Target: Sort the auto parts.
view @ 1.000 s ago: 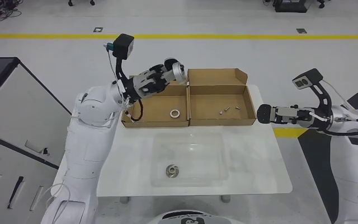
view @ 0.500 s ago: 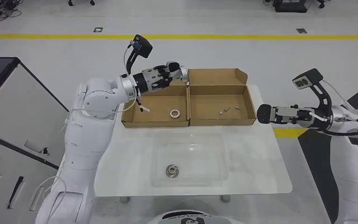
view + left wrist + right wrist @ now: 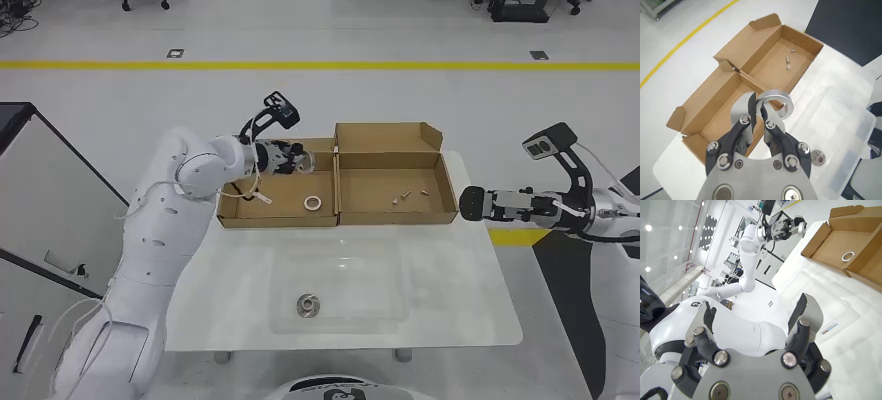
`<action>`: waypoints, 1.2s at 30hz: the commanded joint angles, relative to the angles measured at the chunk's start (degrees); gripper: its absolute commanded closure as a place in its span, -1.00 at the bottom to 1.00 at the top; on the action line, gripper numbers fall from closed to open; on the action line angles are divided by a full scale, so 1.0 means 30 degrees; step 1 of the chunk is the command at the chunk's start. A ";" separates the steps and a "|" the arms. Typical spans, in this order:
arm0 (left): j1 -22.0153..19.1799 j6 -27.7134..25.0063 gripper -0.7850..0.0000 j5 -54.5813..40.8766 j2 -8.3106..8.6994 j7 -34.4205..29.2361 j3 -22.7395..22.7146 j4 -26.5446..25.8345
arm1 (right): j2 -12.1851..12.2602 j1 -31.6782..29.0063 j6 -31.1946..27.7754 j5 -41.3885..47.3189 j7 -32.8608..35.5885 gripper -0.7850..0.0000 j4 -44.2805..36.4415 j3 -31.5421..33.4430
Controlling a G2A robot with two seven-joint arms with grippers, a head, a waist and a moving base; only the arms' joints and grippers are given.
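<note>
We see the left gripper [image 3: 757, 106] clamped on a thick, smooth silver metal ring [image 3: 776, 93]. Its dark fingers pinch the ring's wall, one inside the hole and one outside. In the top view this gripper hangs above the far part of the open brown cardboard box [image 3: 275, 195] on the left arm's side, so the ring is in the air, clear of the box floor. On that matte floor lies a thinner, pale flat ring [image 3: 313, 202], well apart from the gripper.

The neighbouring cardboard box [image 3: 385, 180] touches the first along one wall. It holds three small grey bolts [image 3: 787, 59], which the left wrist view resolves into short shanks with heads. Nearer the robot, a clear plastic bin [image 3: 390, 262] with rounded corners sits on the glossy white table [image 3: 460, 300]. Inside it rests a round metal flange [image 3: 308, 305] with a central bore.

In the top view the right gripper [image 3: 755, 303] is just off the table's edge beside the second box. Its own wrist view shows the jaws spread wide with nothing between them — and ribbed black pads [image 3: 797, 311] on bare metal fingers.
</note>
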 commanded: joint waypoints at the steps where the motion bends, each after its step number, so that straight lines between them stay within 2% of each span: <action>1: -0.0657 -0.0120 1.00 0.0976 -0.0076 0.0022 0.0757 0.0919 | 0.0000 -0.0001 0.0000 0.0000 0.0000 -1.00 0.0000 0.0001; 6: -0.2155 -0.0354 1.00 0.2212 -0.0359 0.0234 0.2479 0.3514 | 0.0000 -0.0001 0.0000 0.0000 0.0000 -1.00 0.0000 0.0001; 10: -0.3554 -0.0495 1.00 0.2977 -0.0718 0.0198 0.3979 0.6306 | 0.0000 -0.0001 0.0000 0.0000 0.0000 -1.00 0.0000 0.0001; 17: -0.4869 -0.0673 1.00 0.3056 -0.1253 0.1145 0.5421 1.0321 | 0.0000 -0.0001 0.0000 0.0000 0.0000 -1.00 0.0000 0.0001; 36: -0.6807 -0.1507 1.00 0.2020 -0.2857 0.2379 0.8053 1.6572 | 0.0000 -0.0001 0.0000 0.0000 0.0000 -1.00 0.0000 0.0001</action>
